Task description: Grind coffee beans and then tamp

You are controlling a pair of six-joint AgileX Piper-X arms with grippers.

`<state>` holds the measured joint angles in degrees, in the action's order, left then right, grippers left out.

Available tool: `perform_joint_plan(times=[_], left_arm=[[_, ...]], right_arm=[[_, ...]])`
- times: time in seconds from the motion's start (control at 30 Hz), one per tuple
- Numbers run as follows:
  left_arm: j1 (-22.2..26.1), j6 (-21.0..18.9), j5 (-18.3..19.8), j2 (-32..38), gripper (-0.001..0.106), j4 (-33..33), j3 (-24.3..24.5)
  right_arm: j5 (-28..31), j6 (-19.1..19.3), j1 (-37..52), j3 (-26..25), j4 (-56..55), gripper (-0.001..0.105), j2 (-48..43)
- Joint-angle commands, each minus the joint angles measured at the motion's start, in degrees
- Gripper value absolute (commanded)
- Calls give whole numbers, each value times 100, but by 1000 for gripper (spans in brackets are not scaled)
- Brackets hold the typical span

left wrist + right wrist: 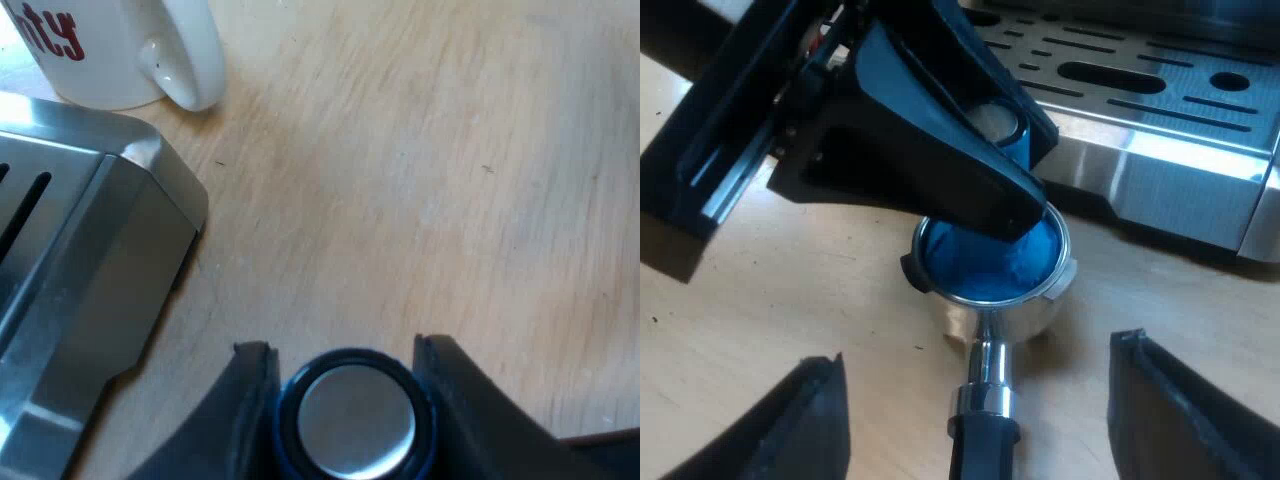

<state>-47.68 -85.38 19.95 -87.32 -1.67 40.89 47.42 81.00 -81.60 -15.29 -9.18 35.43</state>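
Note:
My left gripper [345, 352] is shut on the blue tamper [355, 420], whose round metal top shows between the black fingers. In the right wrist view, the left gripper [1018, 170] holds the tamper [985, 265] down inside the basket of the metal holder [1050, 300]. The holder rests on the wooden table just before the espresso machine's drip tray [1160, 110]. Its dark handle [983, 435] points toward my right gripper [980, 395], which is open, with one finger on each side of the handle and not touching it.
A white mug [120, 50] with red lettering stands on the table beside the corner of the machine's steel drip tray [80, 260]. Bare wooden tabletop [450, 200] stretches beyond the left gripper.

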Motion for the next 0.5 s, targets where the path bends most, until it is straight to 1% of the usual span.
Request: perform_joint_plan(times=[0.03, 0.23, 0.4, 0.5], left_arm=[[-16, -5, -83, -127, 15, 523, -273], [-16, -5, -46, -127, 15, 523, -613], [-16, -5, -36, -127, 15, 407, -613], [-16, -5, 3, -112, 15, 400, -493]], right_arm=[[27, 11, -12, -6, 36, 58, -35], [27, 11, -12, -6, 36, 58, -35], [27, 11, -12, -6, 36, 58, -35], [27, 11, -12, -6, 36, 58, -35]])
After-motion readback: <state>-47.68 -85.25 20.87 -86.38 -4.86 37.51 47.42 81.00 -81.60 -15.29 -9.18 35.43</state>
